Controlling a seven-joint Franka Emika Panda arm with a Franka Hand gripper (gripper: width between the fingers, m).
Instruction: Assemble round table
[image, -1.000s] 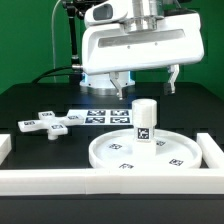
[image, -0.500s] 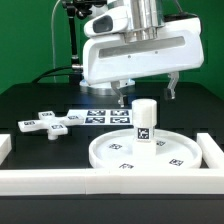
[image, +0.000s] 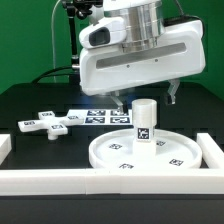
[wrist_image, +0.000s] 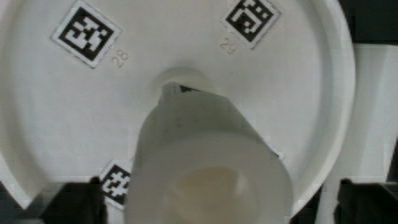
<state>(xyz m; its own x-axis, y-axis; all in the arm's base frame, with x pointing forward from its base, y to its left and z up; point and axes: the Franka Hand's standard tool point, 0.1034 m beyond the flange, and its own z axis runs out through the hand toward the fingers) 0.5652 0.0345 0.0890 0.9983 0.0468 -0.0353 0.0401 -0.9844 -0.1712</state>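
Arm has tilted and come down a bit since a second ago. End effector (image: 148, 97) hangs just above the post (image: 145, 122), fingers spread wide, gripping nothing. Post stands upright on the round disc (image: 120, 152). Cross-shaped piece (image: 50, 123) lies on the black table (image: 25, 100) at the exterior view's left, apart from the disc.

Exterior view frontal, slightly raised, wrist view close, looking down, both sharing post (image: 145, 121) and disc (image: 108, 157)
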